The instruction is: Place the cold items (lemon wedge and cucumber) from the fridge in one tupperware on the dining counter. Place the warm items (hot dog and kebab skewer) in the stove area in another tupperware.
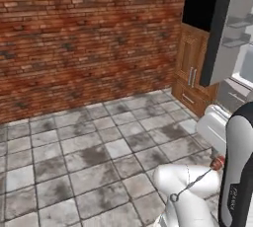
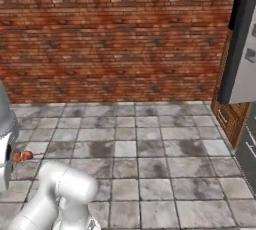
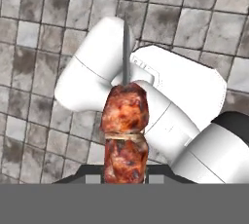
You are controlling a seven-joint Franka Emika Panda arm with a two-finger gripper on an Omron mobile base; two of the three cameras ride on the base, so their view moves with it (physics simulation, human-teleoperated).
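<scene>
The end effector (image 3: 125, 172) is gripping the kebab skewer (image 3: 124, 130) over the tiled floor (image 1: 74, 152), beside the fridge (image 1: 232, 28); carrying is under way, and next it needs driving to the warm-items tupperware

1. A red-brown brick wall (image 1: 89, 33) with dark mortar lines spans the back of the room in both base views.
2. The floor (image 1: 89, 157) is laid with square grey stone tiles, mottled with darker patches and set in dark grout; it meets the wall along a straight line.
3. At the right stands a brown wooden cabinet (image 1: 190, 68) with panelled doors, slim metal handles and a drawer at its foot.
4. Above that cabinet sits a black recess (image 1: 200, 6) framed in the same wood.
5. The light is even and soft, with no strong shadows on the tiles.
</scene>
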